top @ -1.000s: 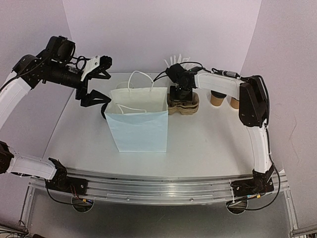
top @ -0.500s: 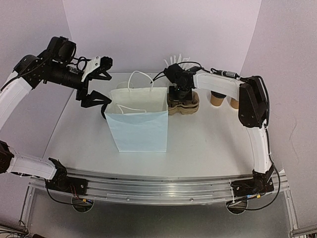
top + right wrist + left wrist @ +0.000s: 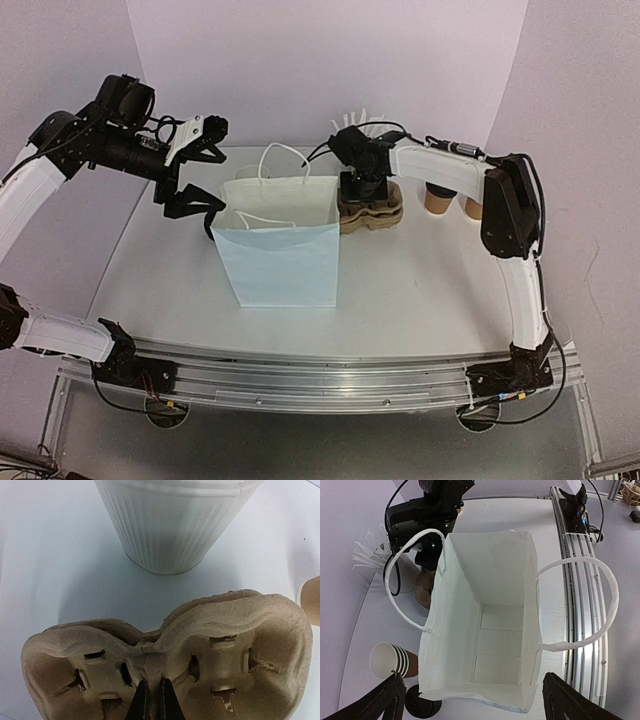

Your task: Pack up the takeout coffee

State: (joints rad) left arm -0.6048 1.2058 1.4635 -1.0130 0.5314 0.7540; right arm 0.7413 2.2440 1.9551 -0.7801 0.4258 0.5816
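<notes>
Lilac walls close round a white table [image 3: 420,300], and at its middle we see a white handled bag [image 3: 280,260] standing upright with its mouth open.

At about 10 o'clock from the bag the left gripper [image 3: 213,178] hangs over the rim, jaws spread wide with nothing between them.

At 2 o'clock from the bag, just beside its wall, sits the pulp carrier [image 3: 371,216]. The right gripper [image 3: 151,702] is down on its centre with the jaws drawn together. They seem to be nipping the thin ridge between the cup wells, though the wrist view crops the fingertips.

At 12 o'clock from the carrier we find a white ribbed cup [image 3: 170,525] holding white sticks [image 3: 358,118].

At 3 o'clock from the carrier two brown paper cups [image 3: 436,200] stand upright near each other.

From the left wrist we also spot nested cups [image 3: 395,660] standing upright outside the bag's wall, with a black lid [image 3: 421,706] just beside them.
</notes>
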